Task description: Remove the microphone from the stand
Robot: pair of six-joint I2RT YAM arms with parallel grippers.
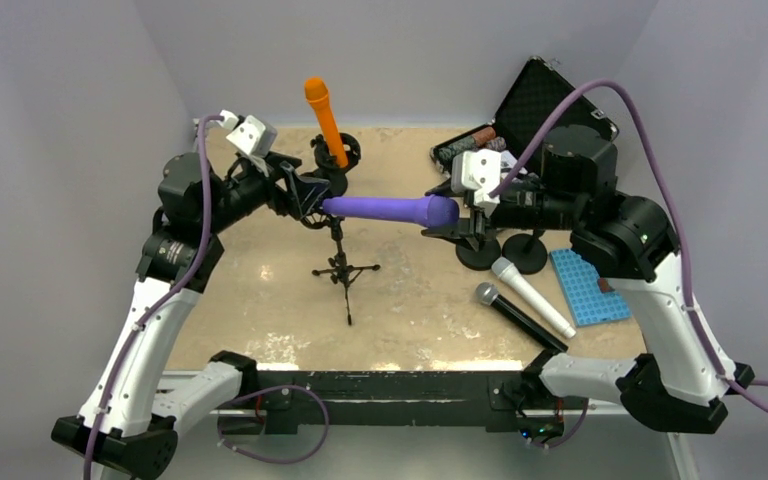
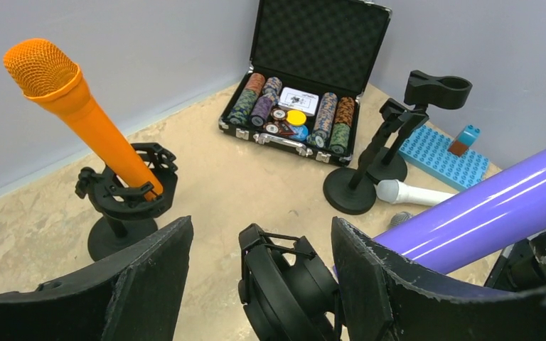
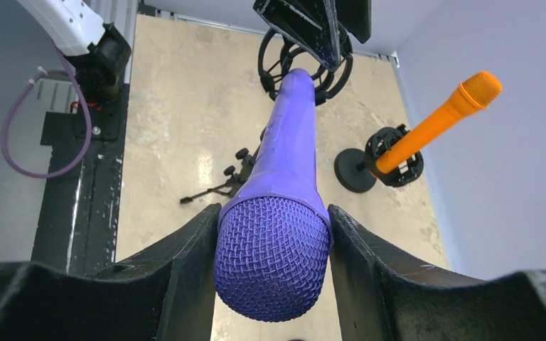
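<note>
A purple microphone (image 1: pixel 390 210) lies level in the air above the table. Its tail end is at the black shock-mount ring (image 2: pixel 291 291) on top of a small tripod stand (image 1: pixel 343 268). I cannot tell whether the tail is still inside the ring. My right gripper (image 1: pixel 450 215) is shut on the mesh head of the microphone (image 3: pixel 274 256), one finger on each side. My left gripper (image 1: pixel 300 195) straddles the ring, open (image 2: pixel 261 226), with a gap on its left side. The ring also shows in the right wrist view (image 3: pixel 327 71).
An orange microphone (image 1: pixel 326 122) stands tilted in its own round-base stand (image 1: pixel 335 160) at the back. Two empty round-base stands (image 1: pixel 505 250), a white microphone (image 1: pixel 532 296) and a black one (image 1: pixel 520 318) lie at the right. A blue brick plate (image 1: pixel 588 288) and an open poker-chip case (image 1: pixel 540 100) are beyond.
</note>
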